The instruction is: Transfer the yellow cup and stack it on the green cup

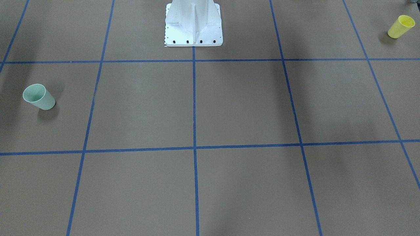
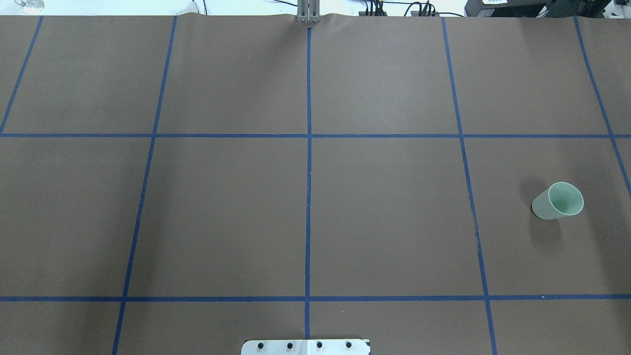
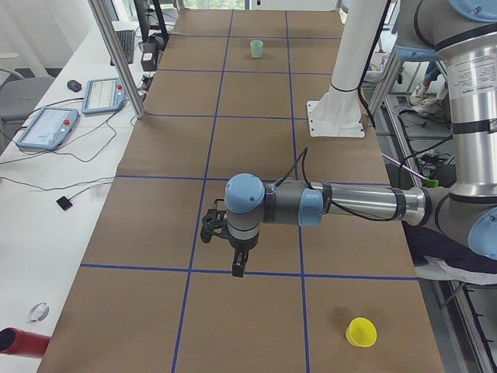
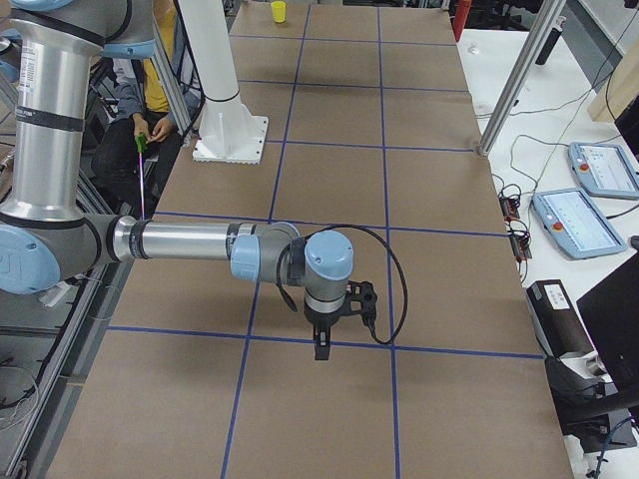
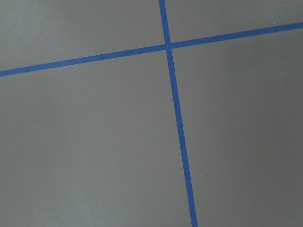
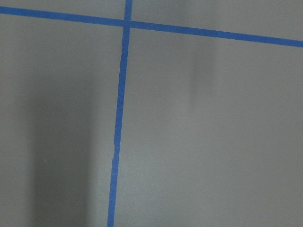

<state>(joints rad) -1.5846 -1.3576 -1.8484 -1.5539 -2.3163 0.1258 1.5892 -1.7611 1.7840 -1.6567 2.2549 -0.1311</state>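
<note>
The yellow cup point(image 1: 401, 26) stands upright, mouth up, on the brown table far out on my left side, near the robot's edge. It also shows in the exterior left view point(image 3: 361, 332) and far off in the exterior right view point(image 4: 278, 11). The green cup point(image 2: 558, 201) stands upright far out on my right side point(image 1: 38, 97) point(image 3: 256, 49). My left gripper point(image 3: 238, 269) hangs fingers down above the table's left part, well away from the yellow cup. My right gripper point(image 4: 320, 349) hangs likewise above the right part. Both show only in side views, so I cannot tell whether they are open or shut.
The white robot pedestal point(image 1: 193, 24) stands at the table's robot-side edge. Blue tape lines point(image 2: 308, 197) divide the brown surface into squares. Teach pendants point(image 3: 48, 126) lie on the white bench beyond the operators' edge. A person point(image 4: 150, 100) sits behind the robot.
</note>
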